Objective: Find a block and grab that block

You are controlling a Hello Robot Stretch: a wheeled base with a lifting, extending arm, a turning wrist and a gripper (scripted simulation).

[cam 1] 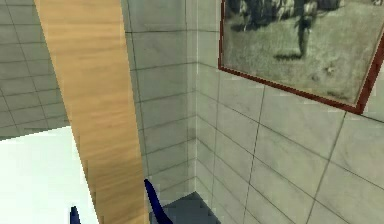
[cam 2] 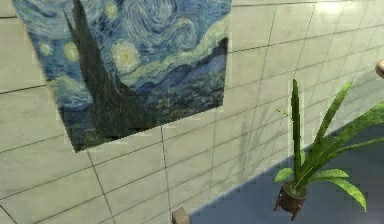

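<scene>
Forward view: a tiled wall (cam 1: 165, 90) corner stands close ahead. A wooden panel (cam 1: 95, 110) runs from 11 to 7 o'clock, with a white surface (cam 1: 35, 180) at 8 o'clock and a framed picture (cam 1: 300, 45) at 2 o'clock. Driving on would likely bump the panel or the wall.

Arm side view: a painting (cam 2: 120, 60) hangs at 10 o'clock. A reach could topple the potted plant (cam 2: 310, 170) at 4 o'clock. A small tan thing (cam 2: 180, 216) at 6 o'clock may be the block, but it is too small to tell. The end effector's state cannot be told.
</scene>
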